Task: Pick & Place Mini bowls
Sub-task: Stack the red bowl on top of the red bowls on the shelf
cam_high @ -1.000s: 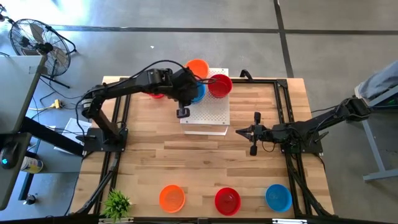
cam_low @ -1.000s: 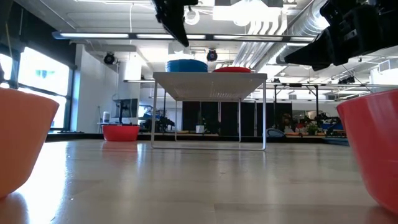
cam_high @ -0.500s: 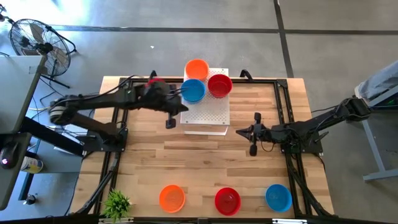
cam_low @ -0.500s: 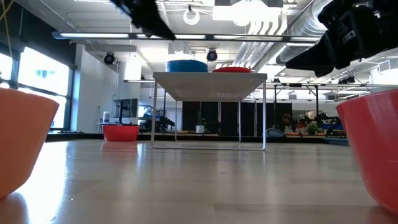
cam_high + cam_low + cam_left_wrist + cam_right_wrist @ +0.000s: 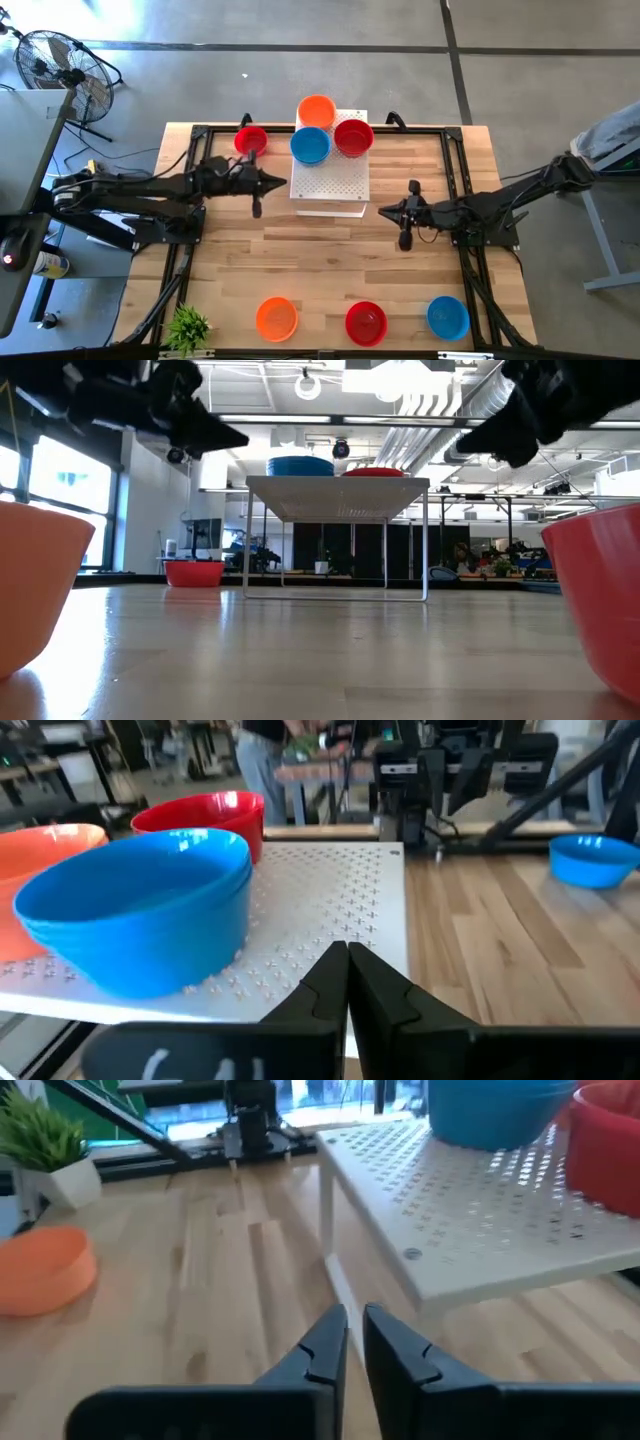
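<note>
Here the left end effector (image 5: 256, 208) hovers empty, fingers together, beside the white board (image 5: 330, 180) carrying three bowls; the right end effector (image 5: 404, 240) looks barely parted, empty.

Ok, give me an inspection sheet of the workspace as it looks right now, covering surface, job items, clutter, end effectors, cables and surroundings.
Surface: light wooden slatted table carrying a white perforated rectangular board on legs.
Job's things: orange, blue and red glossy plastic mini bowls on the board; a fourth red bowl on the table beside it; orange, red and blue bowls along the near edge.
Clutter: small green potted plant at a corner.
End effectors: left end effector shut, empty, beside the board; right end effector nearly closed, empty, over bare table.
Cables: black leads run along both arms.
Surroundings: floor fan on the concrete floor.
</note>
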### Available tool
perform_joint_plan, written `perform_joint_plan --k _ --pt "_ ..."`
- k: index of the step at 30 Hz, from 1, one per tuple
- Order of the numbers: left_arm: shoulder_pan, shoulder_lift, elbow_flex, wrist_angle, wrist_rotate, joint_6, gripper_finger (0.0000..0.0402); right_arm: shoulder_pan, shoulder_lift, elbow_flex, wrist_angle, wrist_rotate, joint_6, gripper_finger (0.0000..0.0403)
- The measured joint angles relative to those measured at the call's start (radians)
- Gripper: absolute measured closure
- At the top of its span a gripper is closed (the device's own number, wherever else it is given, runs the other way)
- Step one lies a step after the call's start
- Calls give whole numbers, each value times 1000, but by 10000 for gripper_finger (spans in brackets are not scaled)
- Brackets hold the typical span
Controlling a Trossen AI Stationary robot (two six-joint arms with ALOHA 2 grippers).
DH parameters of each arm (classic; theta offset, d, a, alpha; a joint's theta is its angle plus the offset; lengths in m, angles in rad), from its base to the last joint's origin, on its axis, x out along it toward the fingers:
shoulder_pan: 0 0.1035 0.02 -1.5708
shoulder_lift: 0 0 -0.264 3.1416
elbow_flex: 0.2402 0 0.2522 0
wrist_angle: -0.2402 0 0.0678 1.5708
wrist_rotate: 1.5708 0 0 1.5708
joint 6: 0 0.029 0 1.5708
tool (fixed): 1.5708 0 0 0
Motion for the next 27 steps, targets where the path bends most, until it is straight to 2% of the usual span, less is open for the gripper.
perform_joint_plan --k 4,9,14,19,23,27 --pt "0 1 -117 186 0 -35 399 52 37 135 -240 -4 153 354" --pt "0 2 -184 268 -19 -49 399 135 189 280 -422 -49 319 328" --pt "0 1 -185 275 -27 -52 399 190 398 381 -464 -225 515 299" --pt "0 2 -185 266 -27 -52 399 250 581 483 -471 -321 669 254" --pt "0 2 -185 258 -27 -52 399 289 699 577 -469 -375 729 220" --pt "0 2 -185 250 -27 -52 399 312 800 662 -471 -446 735 207"
